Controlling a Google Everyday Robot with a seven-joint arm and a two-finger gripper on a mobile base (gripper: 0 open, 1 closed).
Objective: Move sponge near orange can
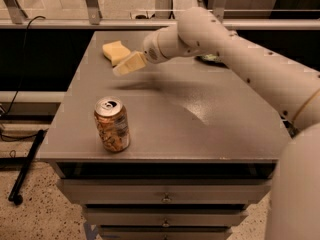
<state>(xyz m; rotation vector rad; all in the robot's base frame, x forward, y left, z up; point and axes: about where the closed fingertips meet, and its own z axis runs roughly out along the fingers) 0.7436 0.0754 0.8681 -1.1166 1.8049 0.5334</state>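
The pale yellow sponge (115, 51) lies on the grey table (210, 129) near its far left corner. The orange can (112, 124) stands upright near the table's front left edge, silver top with pull tab showing. My gripper (124, 66), with cream-coloured fingers, hangs above the table just right of and in front of the sponge, close to it and partly overlapping it in view. It holds nothing that I can see. My white arm reaches in from the right.
A green bag (212, 59) lies at the table's far right, mostly hidden behind my arm. Drawers (165, 198) sit under the tabletop. A metal rail and glass (65, 21) run behind the table. A black cable (25, 164) lies on the floor at left.
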